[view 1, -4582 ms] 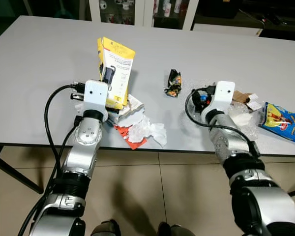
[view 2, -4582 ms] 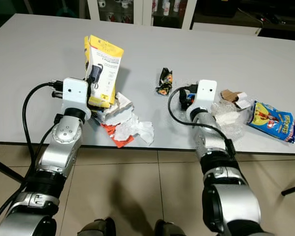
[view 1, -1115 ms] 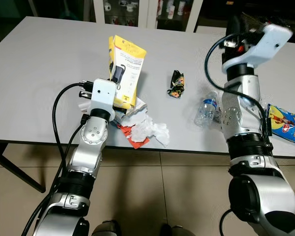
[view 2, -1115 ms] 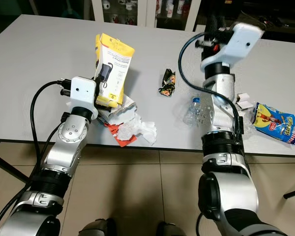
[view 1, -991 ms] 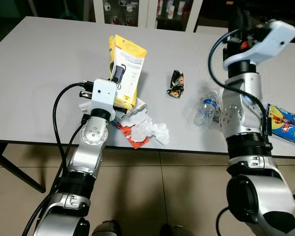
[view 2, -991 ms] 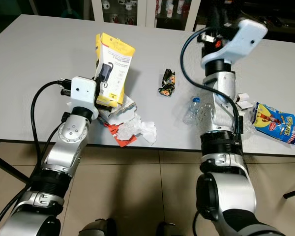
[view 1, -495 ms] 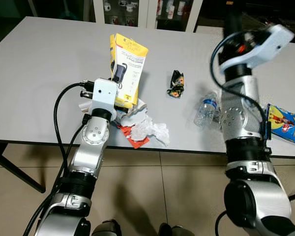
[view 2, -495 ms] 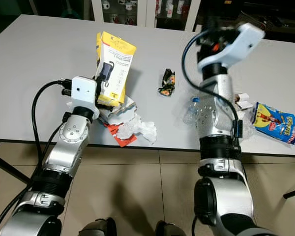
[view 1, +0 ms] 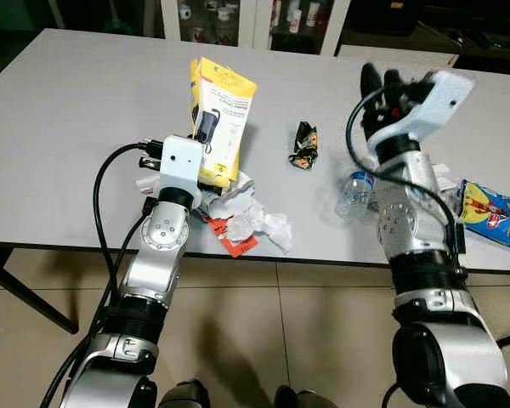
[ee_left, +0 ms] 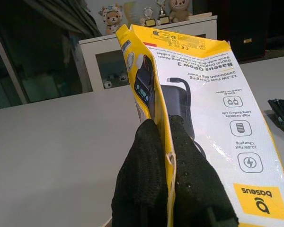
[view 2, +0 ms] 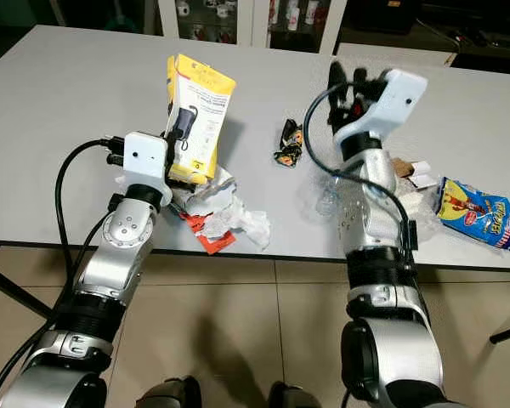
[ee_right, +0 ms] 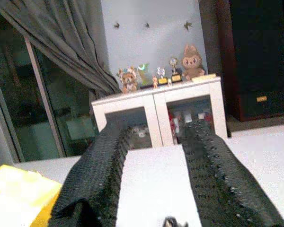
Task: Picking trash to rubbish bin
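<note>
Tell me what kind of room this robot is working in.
Probably a living or dining room in a home. A grey table littered with trash stands on a tiled floor, and behind it a white cabinet carries plush toys and small trophies, next to a dark curtain.

On the table you have, from left to right: the box standing on end, crumpled paper at its foot near the front edge, a small wrapper farther back at centre, a plastic bottle lying down, then a snack bag at far right. Cabinets stand behind the table.
</note>
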Motion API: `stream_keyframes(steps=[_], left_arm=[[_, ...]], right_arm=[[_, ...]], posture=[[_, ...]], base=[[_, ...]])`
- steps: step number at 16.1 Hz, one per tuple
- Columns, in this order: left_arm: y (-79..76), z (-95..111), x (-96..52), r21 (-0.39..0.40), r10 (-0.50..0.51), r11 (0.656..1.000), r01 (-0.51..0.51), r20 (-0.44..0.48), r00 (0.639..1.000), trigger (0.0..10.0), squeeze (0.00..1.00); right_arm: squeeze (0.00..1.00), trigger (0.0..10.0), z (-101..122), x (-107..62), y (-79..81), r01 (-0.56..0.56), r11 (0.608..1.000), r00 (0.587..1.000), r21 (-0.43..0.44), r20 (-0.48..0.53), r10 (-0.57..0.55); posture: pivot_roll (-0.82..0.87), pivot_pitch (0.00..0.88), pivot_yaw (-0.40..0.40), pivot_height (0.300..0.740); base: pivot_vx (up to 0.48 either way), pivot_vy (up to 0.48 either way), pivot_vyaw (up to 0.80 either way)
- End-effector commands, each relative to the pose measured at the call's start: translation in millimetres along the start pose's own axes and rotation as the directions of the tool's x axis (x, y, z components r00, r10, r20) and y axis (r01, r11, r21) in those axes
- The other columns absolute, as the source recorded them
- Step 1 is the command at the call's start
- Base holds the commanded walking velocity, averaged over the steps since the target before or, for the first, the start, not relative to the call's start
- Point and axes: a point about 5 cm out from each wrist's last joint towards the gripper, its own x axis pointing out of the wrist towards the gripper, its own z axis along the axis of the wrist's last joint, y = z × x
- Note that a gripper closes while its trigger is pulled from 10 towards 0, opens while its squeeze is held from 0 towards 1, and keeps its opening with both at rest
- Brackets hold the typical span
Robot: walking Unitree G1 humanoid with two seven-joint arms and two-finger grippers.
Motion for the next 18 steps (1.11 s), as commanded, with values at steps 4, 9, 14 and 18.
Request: stream_keyframes(steps=[4,9,14,18], left_arm=[[-1.7,6,3.1,0.002,-0.009,1.000,0.009,0.028,1.000,10.0,0.00],[-2.2,7,3.7,0.002,-0.011,1.000,0.011,0.032,0.999,10.0,0.00],[-2.8,5,4.2,-0.001,-0.015,1.000,0.015,0.020,1.000,10.0,0.00],[-2.9,6,4.1,-0.023,-0.012,1.000,0.012,0.027,1.000,10.0,0.00]], right_arm=[[1.00,10.0,-4,-4.7,-8.0,0.021,0.999,0.999,-0.034,-0.028,-0.022],[0.00,10.0,-9,-5.3,-8.2,0.037,0.996,0.997,-0.079,-0.057,-0.042],[1.00,10.0,-13,-7.6,-11.8,0.055,0.995,0.995,-0.081,-0.083,-0.062],[1.00,10.0,-18,-10.1,-10.7,0.048,0.996,0.993,-0.081,-0.105,-0.056]], posture=[[0.01,0.086,-0.074,0.740],[0.01,0.085,-0.073,0.740],[0.01,0.084,-0.072,0.740],[0.01,0.086,-0.072,0.740]], base=[[0.000,0.000,0.00],[0.000,0.000,0.00],[0.000,0.000,0.00],[0.000,0.000,0.00]])
